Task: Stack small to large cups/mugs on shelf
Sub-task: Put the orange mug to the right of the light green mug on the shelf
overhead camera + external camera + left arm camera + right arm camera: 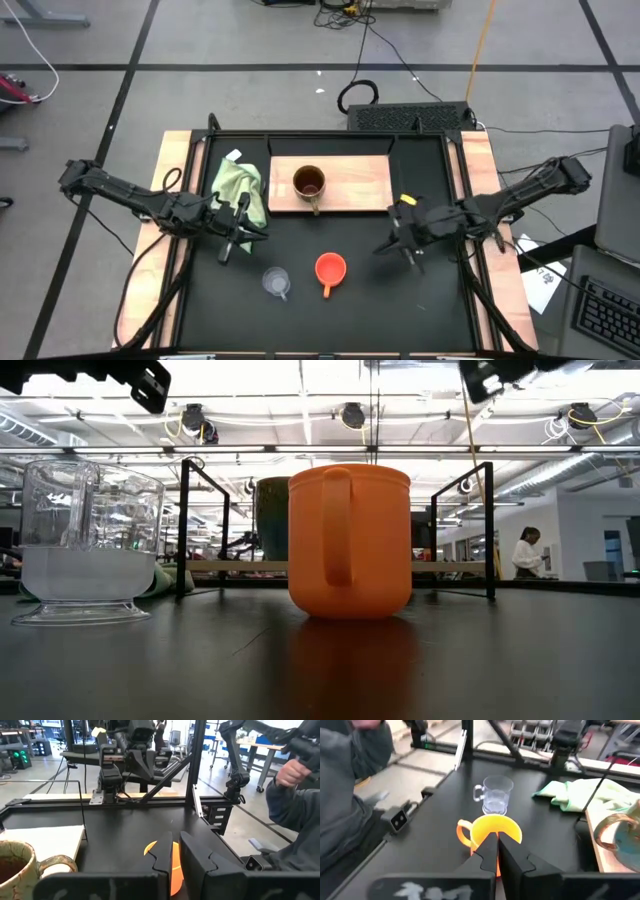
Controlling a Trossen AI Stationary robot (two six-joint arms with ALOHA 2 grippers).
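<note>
On the shelf (350, 185), a light wooden board at the table's far middle, the brown mug (308, 183) stands upright. The orange cup (330, 268) and the clear cup (277, 281) stand on their bases on the black table, near the front, with the clear one to the left. My left gripper (240, 232) hangs shut above the table, left of both cups and beside the green cloth. My right gripper (398, 240) hangs shut above the table, to the right of the orange cup (492, 832). Both grippers hold nothing.
A light green cloth (243, 190) lies crumpled at the shelf's left end. A black frame (205, 525) with upright posts borders the table. Pale wooden strips (175, 200) run along both sides. A person's hand and sleeve (295, 775) show beyond the table's edge.
</note>
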